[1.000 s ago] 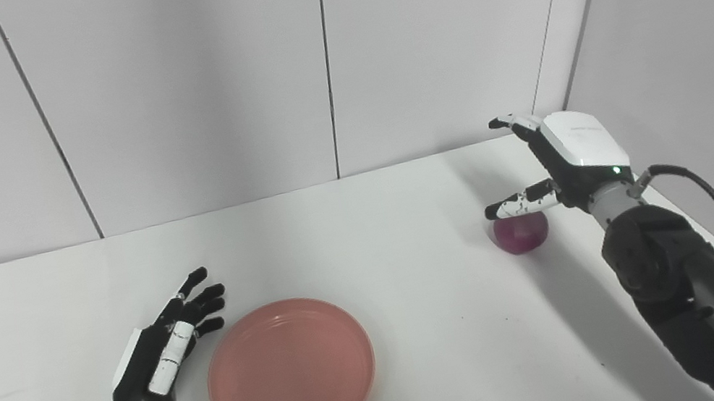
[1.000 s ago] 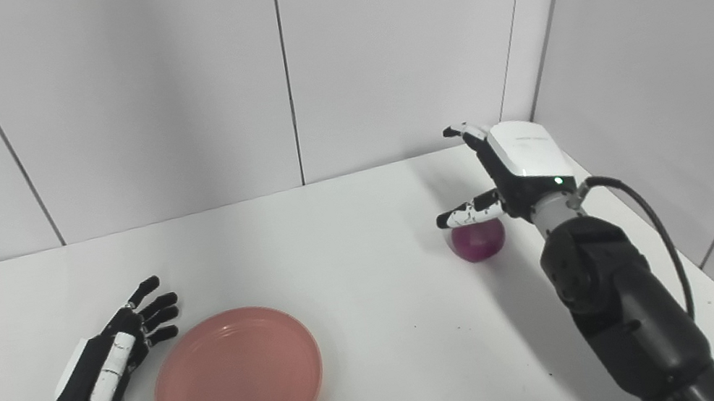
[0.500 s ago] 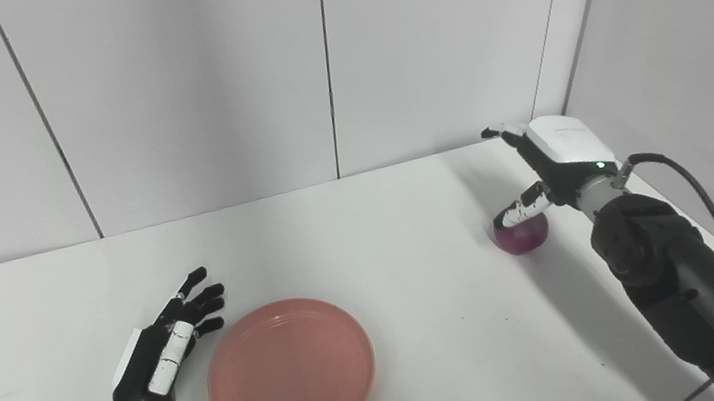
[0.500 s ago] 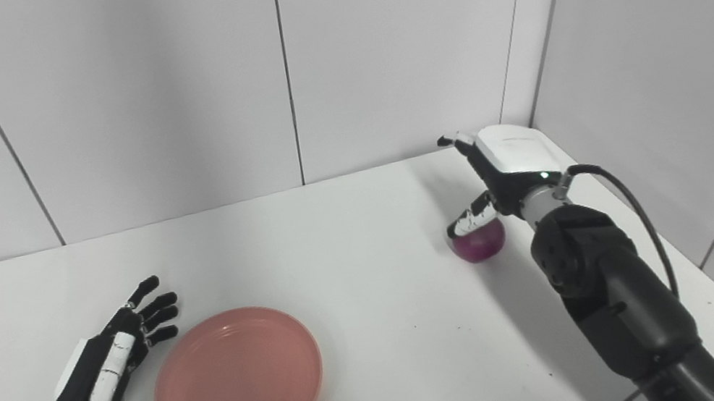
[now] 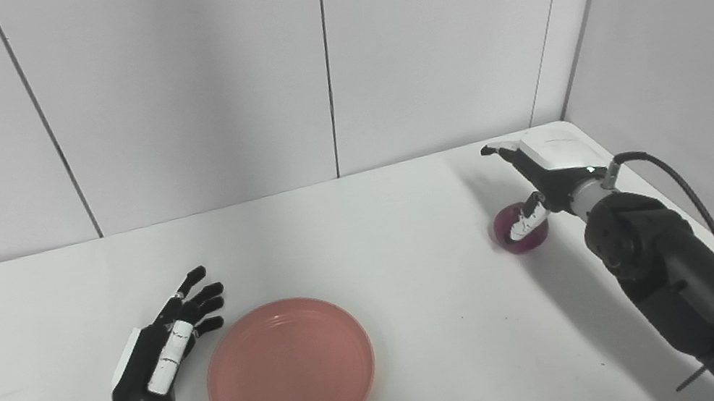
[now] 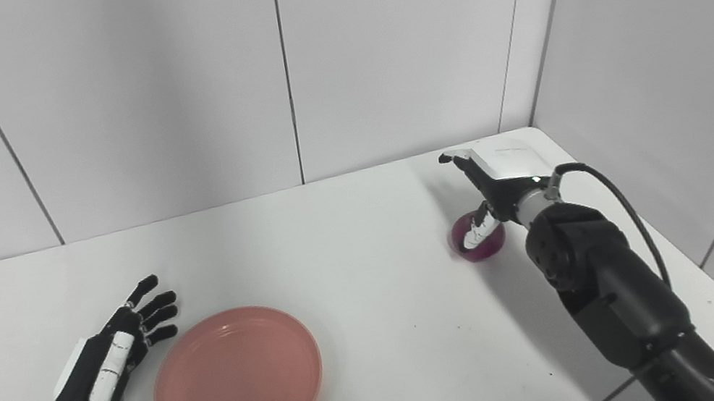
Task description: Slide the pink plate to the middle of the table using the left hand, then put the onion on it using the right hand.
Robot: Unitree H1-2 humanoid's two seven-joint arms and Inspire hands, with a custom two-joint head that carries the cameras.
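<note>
The pink plate (image 5: 291, 372) lies on the white table (image 5: 403, 251), front and a little left of centre. My left hand (image 5: 159, 349) rests flat and open just left of the plate, a small gap from its rim. The purple onion (image 5: 516, 244) sits near the table's far right corner. My right hand (image 5: 553, 169) hangs low over the onion, palm down and open. Its thumb (image 5: 524, 223) lies against the onion's top front, and its fingers reach out past the onion without curling around it. The hand hides part of the onion. The onion also shows in the right eye view (image 6: 476, 249).
Grey wall panels stand behind the table and along its right side, close to the right hand. The table's right edge (image 5: 691, 222) runs just beyond the right arm. Bare tabletop lies between the plate and the onion.
My right hand has dropped lower and tipped forward over the onion, and its thumb has come down onto it. The left hand, the plate and the onion have stayed put.
</note>
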